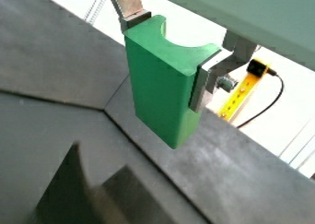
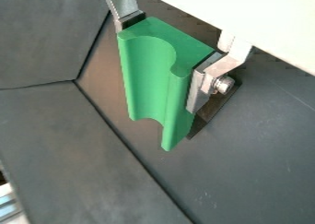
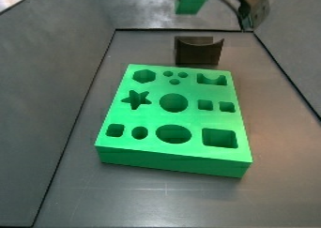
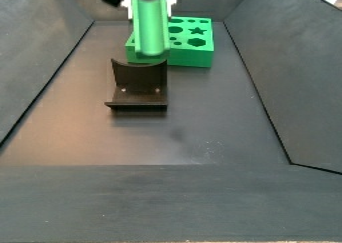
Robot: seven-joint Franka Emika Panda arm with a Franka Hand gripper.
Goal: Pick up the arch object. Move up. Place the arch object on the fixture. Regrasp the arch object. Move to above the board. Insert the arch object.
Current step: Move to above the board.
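Observation:
My gripper point(image 1: 167, 53) is shut on the arch object point(image 1: 160, 89), a small bright green block with its curved notch lying between the two silver fingers point(image 1: 128, 16). Both wrist views show this grip point(image 2: 164, 51), with the arch object point(image 2: 147, 80) hanging clear of the dark floor. In both side views the arch object point(image 3: 192, 0) point(image 4: 147, 27) is in the air over the dark fixture point(image 3: 197, 51) point(image 4: 138, 84); whether it touches the fixture I cannot tell. The large green board point(image 3: 175, 159) point(image 4: 194, 55) with shaped holes lies flat beside the fixture.
Dark sloping walls point(image 4: 47, 77) point(image 3: 56, 63) close in the floor on the sides. A yellow item with a black cable point(image 1: 252, 76) lies outside the enclosure.

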